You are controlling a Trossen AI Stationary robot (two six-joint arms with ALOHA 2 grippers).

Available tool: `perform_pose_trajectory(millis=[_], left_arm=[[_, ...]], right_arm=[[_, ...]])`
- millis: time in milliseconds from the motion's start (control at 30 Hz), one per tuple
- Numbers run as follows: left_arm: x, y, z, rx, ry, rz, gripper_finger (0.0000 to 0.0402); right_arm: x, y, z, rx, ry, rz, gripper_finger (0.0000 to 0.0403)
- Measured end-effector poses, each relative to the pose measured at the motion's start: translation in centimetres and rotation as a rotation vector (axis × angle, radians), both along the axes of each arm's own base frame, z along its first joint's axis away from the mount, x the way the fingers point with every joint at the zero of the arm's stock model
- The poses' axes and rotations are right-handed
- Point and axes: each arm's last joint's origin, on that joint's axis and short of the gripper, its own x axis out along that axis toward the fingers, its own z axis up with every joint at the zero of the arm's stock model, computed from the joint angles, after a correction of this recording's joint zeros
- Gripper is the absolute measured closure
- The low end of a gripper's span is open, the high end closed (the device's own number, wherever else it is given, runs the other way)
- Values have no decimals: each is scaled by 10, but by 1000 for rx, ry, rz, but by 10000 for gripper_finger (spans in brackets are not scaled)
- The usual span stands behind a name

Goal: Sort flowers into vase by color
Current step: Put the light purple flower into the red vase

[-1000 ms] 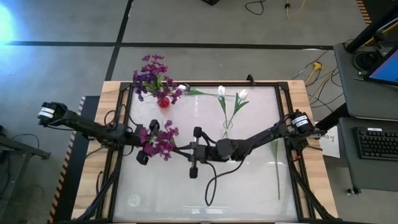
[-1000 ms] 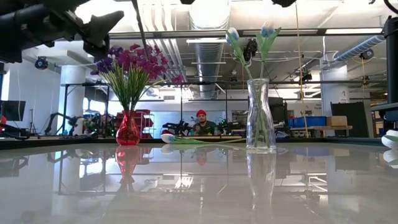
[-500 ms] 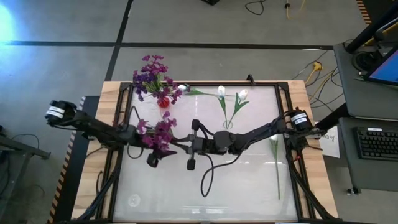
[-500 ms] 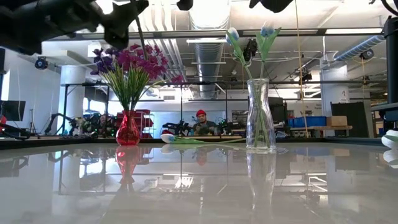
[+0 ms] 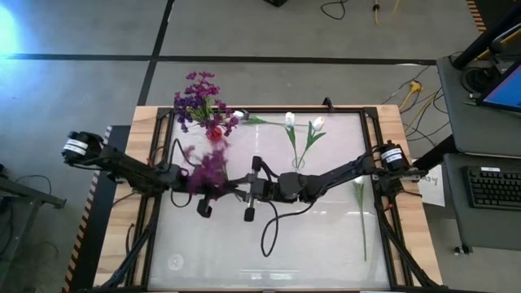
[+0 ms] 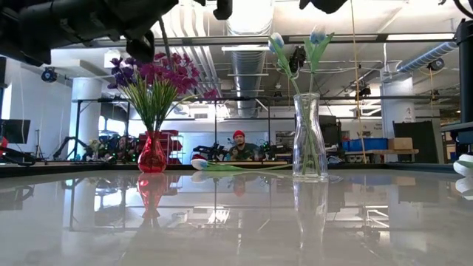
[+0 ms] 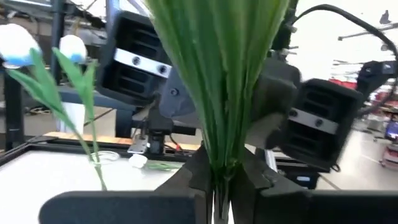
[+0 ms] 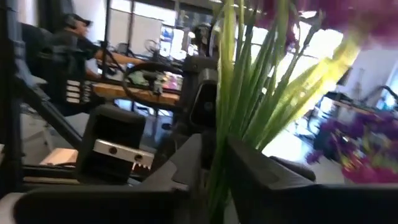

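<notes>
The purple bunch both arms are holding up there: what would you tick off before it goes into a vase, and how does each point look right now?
1. Left gripper gripped on the purple bunch: ok, its fingers pinch the stalks low down.
2. Right gripper also on the stalks: ok, they pass between its fingers.
3. Bunch lifted off the table: ok, nothing of it shows at table height in the low view.
4. Red vase upright, already holding purple flowers: ok.
5. Room left in the red vase's mouth: cannot tell.
6. Clear vase with white tulips apart from the red vase: ok.
</notes>
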Motion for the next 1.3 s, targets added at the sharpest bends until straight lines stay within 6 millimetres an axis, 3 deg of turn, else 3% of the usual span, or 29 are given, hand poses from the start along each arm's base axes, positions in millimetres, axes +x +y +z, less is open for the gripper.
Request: perform_pose_trajectory(millis=[233,500,600,900,1133,1300], left_arm=[[-12,11,4,-24,-32,89,399],[-46,53,21,-35,-55,325,401],[-57,72,31,-40,-6,438,401],[-83,105,105,117,105,655,401],[-87,135,125,162,175,740,402],[-91,145,133,106,160,616,402]], right_arm=[[-10,5,10,4,69,-114,249],[-38,3,35,83,237,-177,193],[-44,1,36,94,284,-184,185],[-44,1,33,92,309,-185,181],[-44,-1,30,81,342,-192,181],[-45,-1,30,87,344,-193,181]])
